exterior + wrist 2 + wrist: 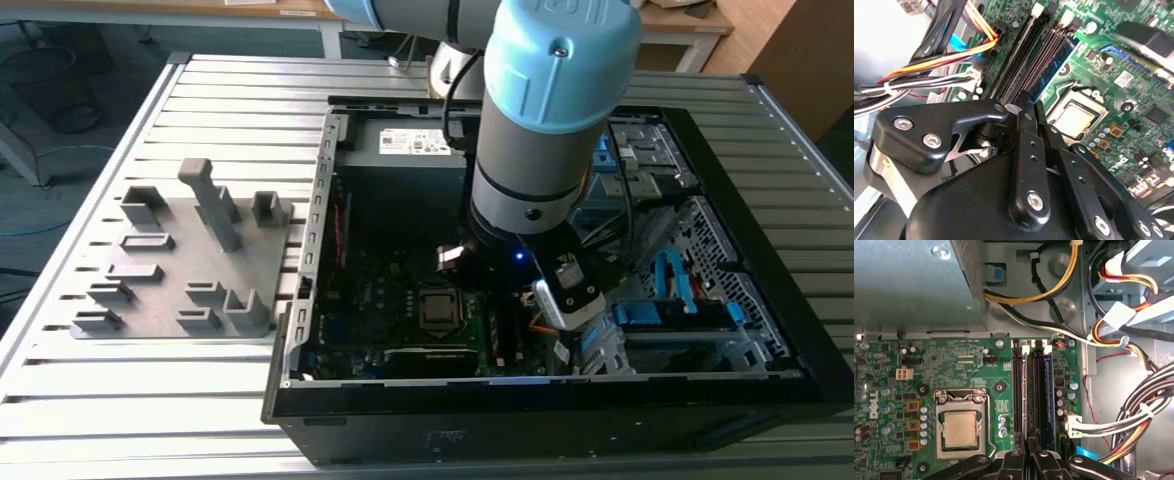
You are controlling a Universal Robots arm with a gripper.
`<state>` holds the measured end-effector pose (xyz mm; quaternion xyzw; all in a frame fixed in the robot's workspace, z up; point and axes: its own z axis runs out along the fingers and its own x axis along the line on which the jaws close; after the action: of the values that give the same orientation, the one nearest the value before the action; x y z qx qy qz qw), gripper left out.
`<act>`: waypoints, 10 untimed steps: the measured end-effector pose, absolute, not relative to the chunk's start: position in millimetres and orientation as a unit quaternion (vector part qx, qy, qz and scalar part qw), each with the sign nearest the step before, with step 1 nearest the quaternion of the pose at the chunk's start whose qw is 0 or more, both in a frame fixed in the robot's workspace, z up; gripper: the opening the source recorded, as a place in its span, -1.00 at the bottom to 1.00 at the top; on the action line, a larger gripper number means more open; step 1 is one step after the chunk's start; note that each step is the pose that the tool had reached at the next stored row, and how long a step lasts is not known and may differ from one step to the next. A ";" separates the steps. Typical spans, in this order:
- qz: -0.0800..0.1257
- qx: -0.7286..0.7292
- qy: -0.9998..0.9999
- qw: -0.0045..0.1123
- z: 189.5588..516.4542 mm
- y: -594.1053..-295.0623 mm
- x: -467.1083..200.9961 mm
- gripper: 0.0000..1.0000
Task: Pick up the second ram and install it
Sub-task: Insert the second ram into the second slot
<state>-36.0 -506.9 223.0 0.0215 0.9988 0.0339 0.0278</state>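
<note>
The arm [541, 120] reaches down into the open computer case [534, 400], which lies on its side on the slatted metal surface [200, 90]. The tool [1028, 447] sits low over the memory slots [1035, 390], just beside the CPU socket [961, 426] on the green motherboard [929, 360].

In the first wrist view the black fingers [1015, 456] stand close together with only a thin gap between them, lined up with the slots, their tips at the near end of the slot bank. In the second wrist view the same fingers [1026, 135] are drawn nearly together above the slots [1046, 55], and the tool [1030, 106] shows its black linkage arms and screws. Whether the fingers pinch a board edge I cannot tell, since the tips hide what lies between them.

The second ram [1047, 390] appears as a dark strip with a blue edge standing upright at the fingertips in a slot on the side near the socket, running the slot's length. In the second wrist view that blue-edged strip [1056, 62] lies in the slot nearest the socket [1074, 117]. A second dark stick [1023, 390] stands in a slot farther from the socket.

Bundles of coloured cables [1134, 415] run along the motherboard's edge beyond the slots. The grey fixture block tray [187, 260] rests on the surface beside the case, toward the exterior view's left.
</note>
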 end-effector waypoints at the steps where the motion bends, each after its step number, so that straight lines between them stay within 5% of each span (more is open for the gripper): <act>1: 0.034 0.022 0.999 0.028 223.0 -507.4 -36.0 -0.73; 10: 0.034 0.023 0.999 0.027 219.6 -505.2 -34.9 -0.73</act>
<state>-34.9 -505.2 219.6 0.0226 0.9988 0.0338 0.0270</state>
